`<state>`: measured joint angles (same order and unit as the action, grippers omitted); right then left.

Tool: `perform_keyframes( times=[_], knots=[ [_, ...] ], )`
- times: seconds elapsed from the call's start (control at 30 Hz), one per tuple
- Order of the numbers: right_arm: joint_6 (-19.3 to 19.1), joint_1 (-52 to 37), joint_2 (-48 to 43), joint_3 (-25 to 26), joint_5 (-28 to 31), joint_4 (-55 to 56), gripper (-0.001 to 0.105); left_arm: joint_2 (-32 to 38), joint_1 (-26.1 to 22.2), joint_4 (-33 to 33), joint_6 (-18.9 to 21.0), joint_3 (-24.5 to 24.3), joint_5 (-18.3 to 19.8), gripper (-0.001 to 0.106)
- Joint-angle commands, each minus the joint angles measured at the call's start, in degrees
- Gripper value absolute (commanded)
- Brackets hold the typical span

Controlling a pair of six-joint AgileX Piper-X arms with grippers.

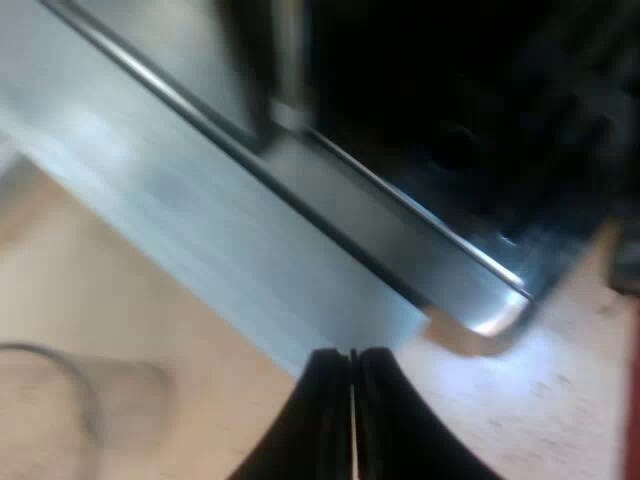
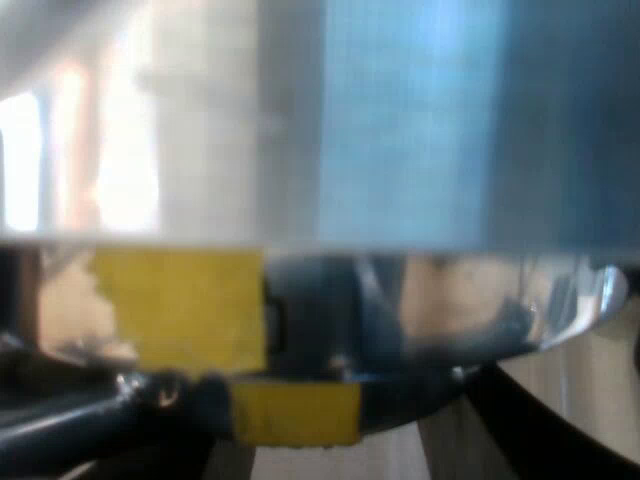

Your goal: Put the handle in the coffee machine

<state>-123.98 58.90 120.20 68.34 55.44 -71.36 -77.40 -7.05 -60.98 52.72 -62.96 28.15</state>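
So the holder: honestly can't pin it down. In the right wrist view there's a jumble of dark shapes (image 2: 330, 320) tucked under the espresso machine's (image 2: 400, 120) shiny lower edge, and it's way too smeared to say if any of that is the holder. The machine itself is right up close there. It's a brushed metal panel with a chrome lip (image 2: 560, 310) below it and a yellow patch (image 2: 180, 305) just under the lip. The right hand (image 2: 310, 450) is close in at that edge, and I can't tell if it's clenched or released.

From the left wrist view, the machine runs slantwise across, with its metal base sitting on the pale wooden surface (image 1: 100, 290) and a dark recess above the base's polished rim. The left hand (image 1: 352, 352) hovers just off the base's corner, clenched on nothing, with both black fingers touching each other. A clear measuring glass (image 1: 120, 400) sits on the surface near the base, apart from the hand.
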Motion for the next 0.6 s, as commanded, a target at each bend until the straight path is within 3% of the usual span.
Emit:
perform_keyframes(
  times=[0.03,0.23,0.6],
  knots=[
    [0.31,0.02,-3.73,1.01,-0.11,-6.31,0.041,0.30,1.21,-4.07,-0.34,-0.62,0.02,0.001],
    [0.31,0.02,-3.84,1.01,-0.11,-6.31,0.041,1.65,5.08,-7.47,-0.81,-0.68,0.02,0.001],
    [0.46,0.02,-5.80,1.01,-0.42,-2.40,0.041,8.86,10.41,-8.94,3.91,2.77,0.90,0.000]
  ],
)
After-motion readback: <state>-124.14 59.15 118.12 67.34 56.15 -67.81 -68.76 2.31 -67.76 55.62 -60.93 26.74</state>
